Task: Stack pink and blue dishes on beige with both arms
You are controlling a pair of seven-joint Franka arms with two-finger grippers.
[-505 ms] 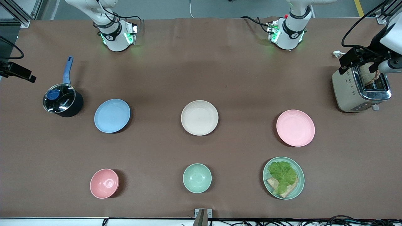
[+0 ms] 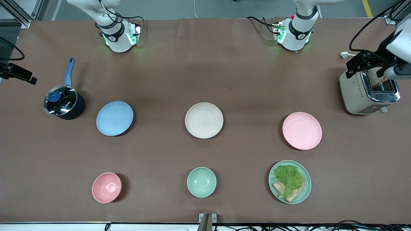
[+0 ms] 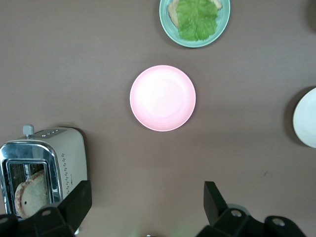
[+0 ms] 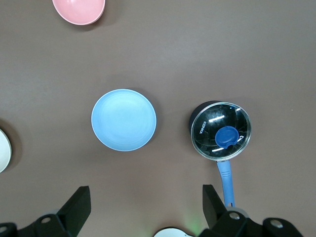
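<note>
Three plates lie in a row across the table's middle. The blue plate (image 2: 114, 118) (image 4: 123, 119) is toward the right arm's end, the beige plate (image 2: 204, 120) (image 3: 307, 118) is in the centre, and the pink plate (image 2: 301, 130) (image 3: 162, 98) is toward the left arm's end. All three are bare and apart. My left gripper (image 2: 367, 62) (image 3: 146, 197) hangs high over the toaster, open and empty. My right gripper (image 4: 146, 197) is at the left edge of the front view. Its wrist view shows it open and empty, high above the table between the blue plate and the right arm's base.
A chrome toaster (image 2: 369, 93) with bread in it stands at the left arm's end. A lidded pot (image 2: 64, 102) with a blue handle stands beside the blue plate. Nearer the front camera lie a pink bowl (image 2: 106, 187), a mint bowl (image 2: 201, 182) and a mint plate with lettuce and bread (image 2: 290, 182).
The left arm's hand over the toaster has shifted slightly away from the robots' edge of the table. The plates have not moved.
</note>
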